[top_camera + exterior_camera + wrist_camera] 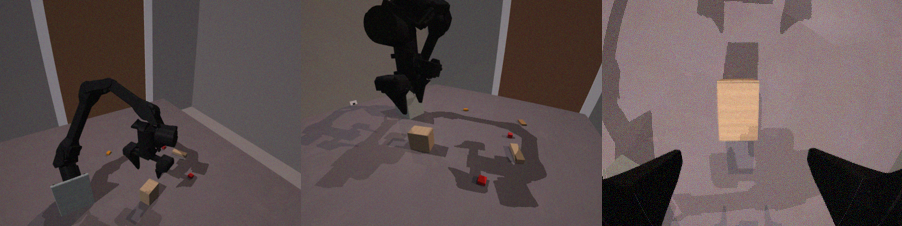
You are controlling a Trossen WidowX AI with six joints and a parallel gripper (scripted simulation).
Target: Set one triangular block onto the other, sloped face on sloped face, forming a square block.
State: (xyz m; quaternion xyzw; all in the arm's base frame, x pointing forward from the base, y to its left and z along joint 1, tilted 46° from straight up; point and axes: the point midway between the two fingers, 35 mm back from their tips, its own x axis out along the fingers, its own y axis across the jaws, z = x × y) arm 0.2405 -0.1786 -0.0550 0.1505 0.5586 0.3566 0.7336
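Clearance is what the coming move is turning on: the gripper [147, 165] is hanging above and behind the square block [149, 191], jaws spread wide with nothing between them, while the block is sitting on the table [224, 194] by itself. In the wrist view the block [739, 111] is lying straight ahead, midway between the two fingertips, its longer side running away from the claw. Only one arm is working, so no choice is arising there. No brand, label or readable writing is showing anywhere.
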